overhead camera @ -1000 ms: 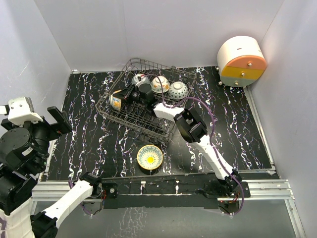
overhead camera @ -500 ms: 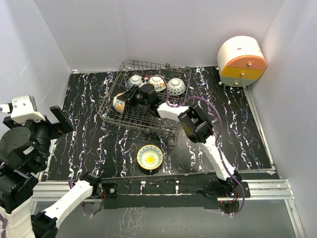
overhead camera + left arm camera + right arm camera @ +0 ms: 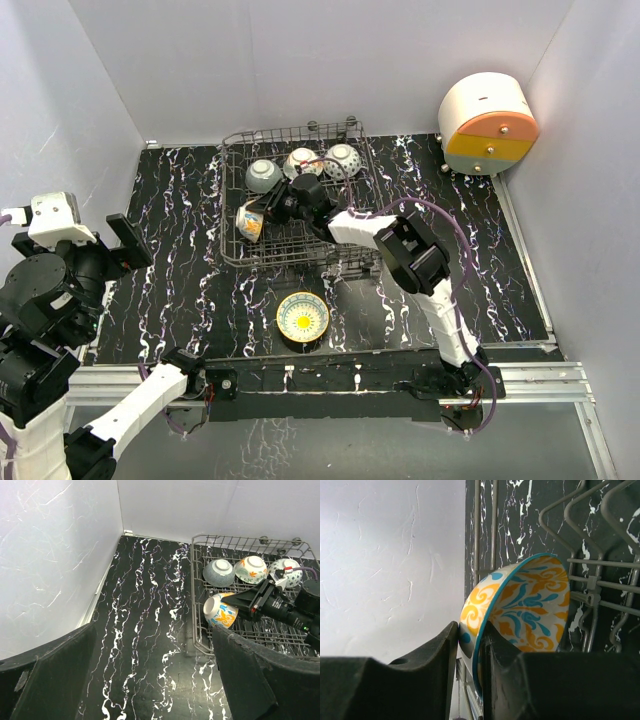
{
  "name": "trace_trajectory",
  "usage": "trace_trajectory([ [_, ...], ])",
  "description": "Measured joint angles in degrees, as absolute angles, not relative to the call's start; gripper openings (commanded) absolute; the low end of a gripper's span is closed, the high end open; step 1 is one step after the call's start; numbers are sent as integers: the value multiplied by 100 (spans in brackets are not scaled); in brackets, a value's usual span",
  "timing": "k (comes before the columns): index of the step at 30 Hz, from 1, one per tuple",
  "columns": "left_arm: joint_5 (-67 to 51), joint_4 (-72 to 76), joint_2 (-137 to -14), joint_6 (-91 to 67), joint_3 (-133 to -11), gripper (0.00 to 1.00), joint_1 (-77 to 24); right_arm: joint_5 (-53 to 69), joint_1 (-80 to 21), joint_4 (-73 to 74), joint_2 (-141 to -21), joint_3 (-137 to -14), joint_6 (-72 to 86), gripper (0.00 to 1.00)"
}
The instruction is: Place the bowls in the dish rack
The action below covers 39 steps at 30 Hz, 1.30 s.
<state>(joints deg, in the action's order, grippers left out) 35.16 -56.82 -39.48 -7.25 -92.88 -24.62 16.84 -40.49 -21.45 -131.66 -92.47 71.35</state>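
Our right gripper (image 3: 470,632) pinches the rim of the orange-blue floral bowl (image 3: 525,610), one finger inside and one outside. It holds the bowl on its side over the left part of the dish rack (image 3: 285,133), in front of the back row where the blue bowl (image 3: 218,572), the orange-green floral bowl (image 3: 250,569) and the speckled bowl (image 3: 284,572) lean side by side. We judge the grip the weak spot: with so thin a pinch on glazed ceramic, the bowl could swing or slip as the fingers part, then knock the wires (image 3: 605,563) or roll against the blue bowl. The rack looks loose on the table (image 3: 180,230), so a push from the arm could slide it. The purple cable (image 3: 300,570) loops near the speckled bowl and could snag. The sunflower bowl (image 3: 302,318) sits on the table in front of the rack, not yet loaded. Our left gripper (image 3: 152,640) hangs off to the left, fingers spread wide, holding nothing. We cannot tell whether the held bowl rests on the rack floor: the gripper hides that spot from above, and the left wrist view cuts off the rack's right end.
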Motion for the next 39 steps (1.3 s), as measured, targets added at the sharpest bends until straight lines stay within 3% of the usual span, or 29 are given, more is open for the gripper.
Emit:
trace_trajectory([
  [5,3476,-5688,-3948,-735,-9273,96,-2462,1592,-4049,-2121,-12875,-8873,7148,27],
  [20,3378,-5721,-3894,-858,-9096,96,-2462,1518,-3981,-2137,-12147,-7631,6956,46],
  [25,3358,-5723,-3894,-882,-9080,96,-2462,1367,-3986,-1699,-12007,-7555,6742,68],
  [26,3356,-5721,-3894,-886,-9074,96,-2462,1326,-3986,-1535,-11970,-7546,6700,91],
  [27,3354,-5723,-3894,-891,-9074,96,-2462,1273,-3986,-1385,-11944,-7546,6643,98],
  [39,3330,-5719,-3894,-921,-9032,96,-2462,646,-3940,475,-11891,-8300,5887,99],
])
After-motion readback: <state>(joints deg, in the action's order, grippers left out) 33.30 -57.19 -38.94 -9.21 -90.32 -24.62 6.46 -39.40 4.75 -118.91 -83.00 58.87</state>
